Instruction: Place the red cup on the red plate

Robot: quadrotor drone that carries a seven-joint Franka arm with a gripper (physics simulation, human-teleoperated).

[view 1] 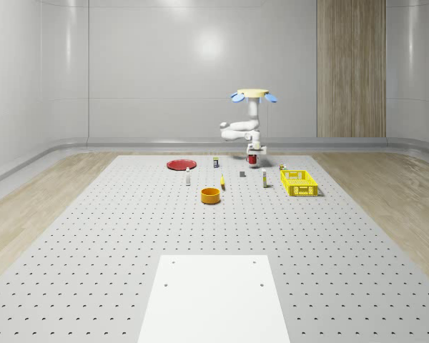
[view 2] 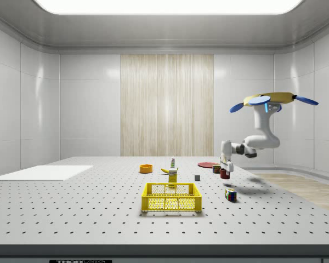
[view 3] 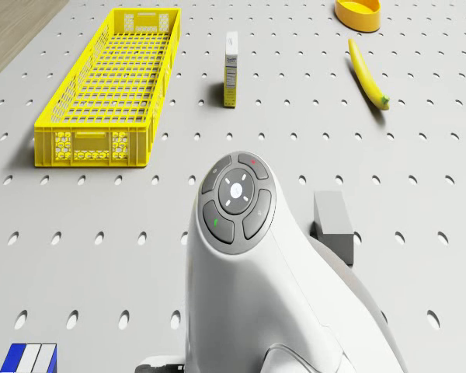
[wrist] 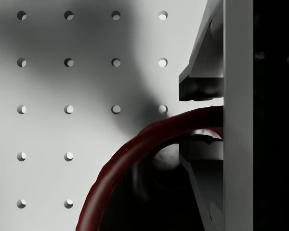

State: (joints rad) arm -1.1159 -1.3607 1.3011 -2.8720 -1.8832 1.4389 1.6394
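The red cup shows its dark red rim in the wrist view, and my gripper is shut on that rim, one finger inside the cup and one outside. In the whole-scene view the cup hangs under the gripper at the far side of the table, close to the surface. The drone hovers above it with the arm bent down. The red plate lies flat to the whole-scene view's left of the cup. From the side, the cup is nearer the camera than the plate.
A yellow basket, an orange bowl, a banana and small boxes stand on the perforated table. A grey block lies beside the arm. A colour cube sits near the cup. A white sheet covers the front.
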